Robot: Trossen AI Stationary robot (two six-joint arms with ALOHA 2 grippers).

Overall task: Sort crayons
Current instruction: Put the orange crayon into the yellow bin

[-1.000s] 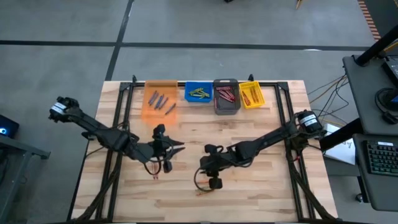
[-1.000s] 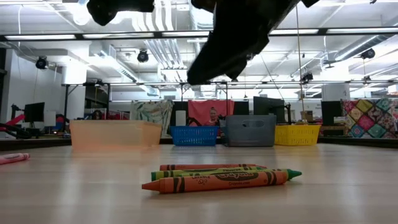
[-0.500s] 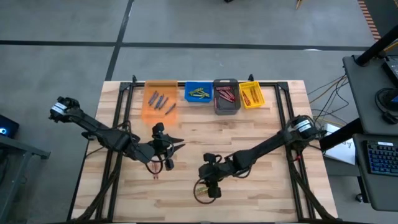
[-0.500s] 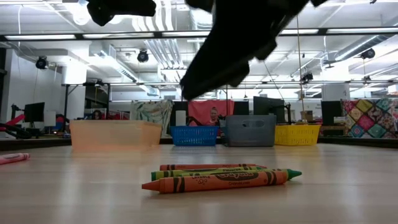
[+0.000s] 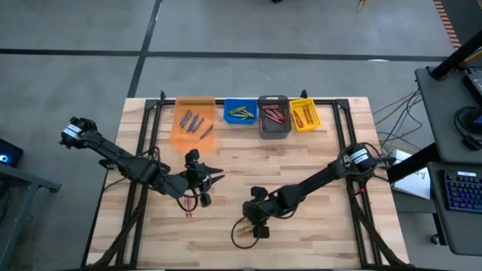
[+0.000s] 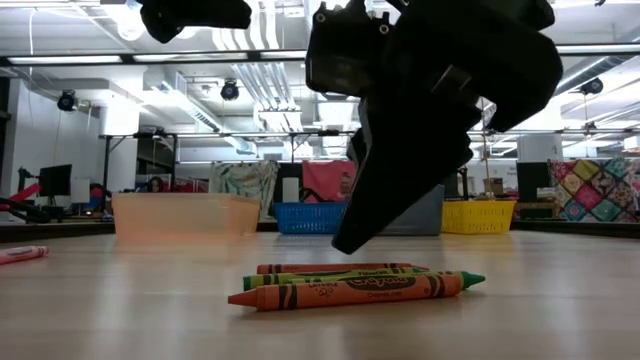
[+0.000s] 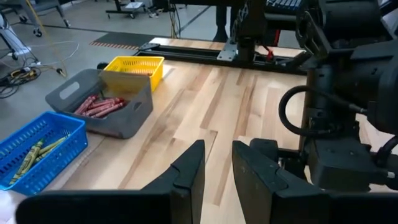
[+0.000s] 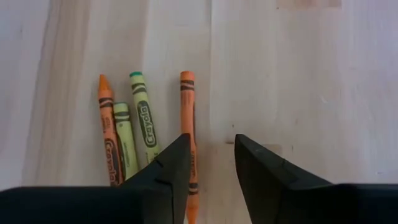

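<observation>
Several crayons, orange, green-yellow and green, lie side by side flat on the wooden table near its near edge. They also show in the low view and in the right wrist view. My right gripper hangs open just above them, fingers pointing down; its tips stand over an orange crayon and the bare wood beside it. My left gripper waits open and empty above the table's middle left; its own wrist view shows it too.
Along the far edge stand an orange bin with blue crayons, a blue bin with green-yellow ones, a grey bin with red ones and a yellow bin with orange ones. Two reddish crayons lie below my left gripper.
My right gripper has gone toward the table's near edge and down, and now hangs low over the crayons. The crayons have not moved.
</observation>
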